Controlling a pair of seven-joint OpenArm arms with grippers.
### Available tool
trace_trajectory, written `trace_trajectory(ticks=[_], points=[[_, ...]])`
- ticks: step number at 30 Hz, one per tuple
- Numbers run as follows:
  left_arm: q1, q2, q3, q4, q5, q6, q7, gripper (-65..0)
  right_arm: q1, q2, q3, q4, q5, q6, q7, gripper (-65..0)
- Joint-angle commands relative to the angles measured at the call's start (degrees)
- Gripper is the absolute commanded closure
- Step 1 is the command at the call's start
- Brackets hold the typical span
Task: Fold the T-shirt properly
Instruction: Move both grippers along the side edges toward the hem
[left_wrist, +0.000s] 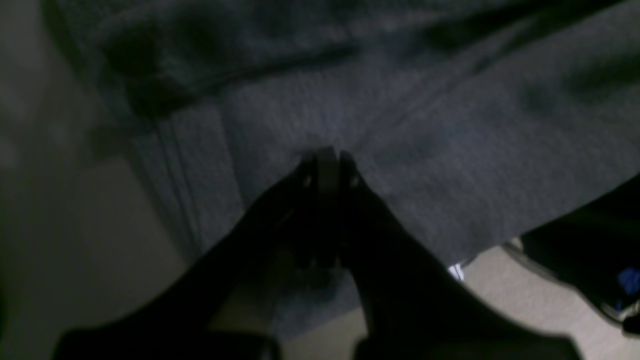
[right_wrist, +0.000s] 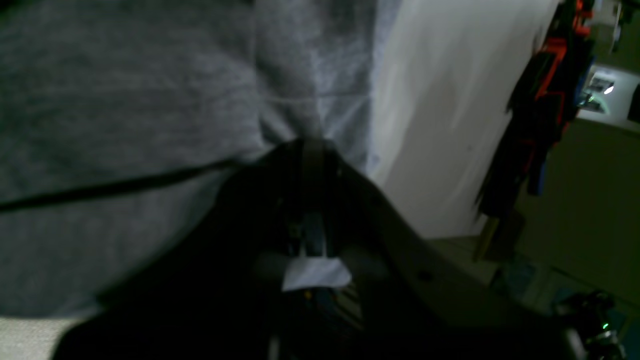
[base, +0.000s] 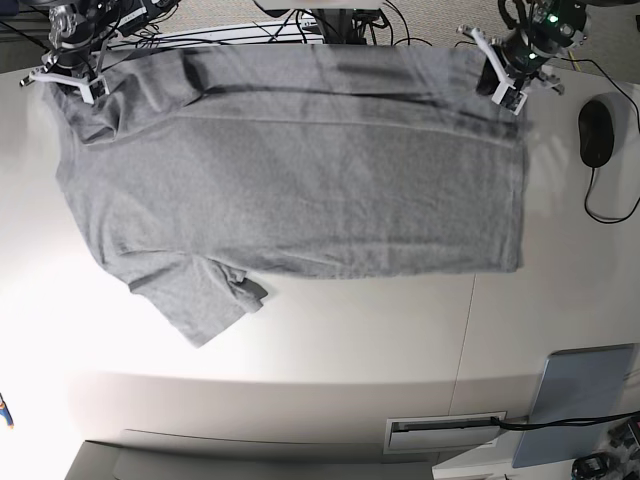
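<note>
Looking through the left wrist cam, the left end effector (left_wrist: 327, 162) is pinched tight on the T-shirt (left_wrist: 400, 150) fabric, dark and blurry. Right wrist cam: the right end effector (right_wrist: 312, 150) is clamped onto grey cloth too. Base view shows the T-shirt (base: 300, 170) spread across the white surface (base: 350, 330), plain side up, each far corner gripped, mouse (base: 595, 130) beside it.

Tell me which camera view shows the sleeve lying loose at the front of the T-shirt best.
The base view: the whole T-shirt lies spread on the table, its loose sleeve in full sight. Both wrist views are dark close-ups of grey cloth at the shut claws; neither shows that sleeve.
</note>
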Motion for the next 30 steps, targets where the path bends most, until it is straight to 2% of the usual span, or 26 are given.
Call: trace_trajectory(ticks=[1,4,11,13,15,17,19,21,23,25,27,30], points=[[0.74,-0.52,-1.03,0.74,2.21,0.85,3.15,0.0,-0.22,0.94,0.55,1.25,-1.86,-2.4,0.02,0.0],[-0.55,-0.52,-2.54,4.31,2.19,0.9,2.16,0.0,-0.11,0.92,1.92,4.46,-3.39,-4.24,1.25,0.0],[-8.79,-0.52,-3.39,8.59,-0.33,0.9,2.49,0.0,1.95,0.92,11.04,13.84,-2.14,-4.15,4.15,0.0],[-11.67,-0.5,-3.39,8.5,-0.83,0.92,3.08,-10.8,4.7,0.92,13.33,14.62,-0.22,-2.56,4.28,0.0],[-14.86,-0.46,-3.39,7.85,-0.83,0.96,3.08,-21.8,8.39,0.92,14.8,14.51,2.97,0.52,4.28,0.0],[-18.45,-0.02,-3.39,5.79,-0.85,1.97,3.3,-25.6,11.58,0.9,15.06,14.49,5.68,2.8,3.96,-0.9],[-22.4,0.59,-3.39,2.45,-1.36,3.13,4.74,-25.6,14.27,0.44,15.06,14.49,7.56,4.83,3.87,-10.1],[-26.47,1.03,-3.37,-2.29,-3.32,2.82,5.42,-25.6,16.7,-0.39,15.06,14.49,9.35,7.48,4.39,-20.3],[-30.14,1.64,-3.37,-7.28,-4.2,2.6,5.44,-25.6,18.69,-1.33,15.06,14.49,11.32,10.71,4.66,-27.6],[-33.83,2.32,-3.37,-12.13,-4.83,2.58,5.4,-25.6,20.44,-2.58,15.06,14.49,11.98,11.96,4.63,-29.0],[-37.73,2.56,-3.37,-16.87,-6.08,2.38,5.38,-25.6,22.18,-4.09,15.06,14.49,12.09,11.34,4.57,-29.0],[-42.95,2.49,-3.37,-22.32,-6.38,2.38,5.4,-25.6,24.65,-6.49,15.04,14.47,15.93,11.58,3.19,-29.0]])
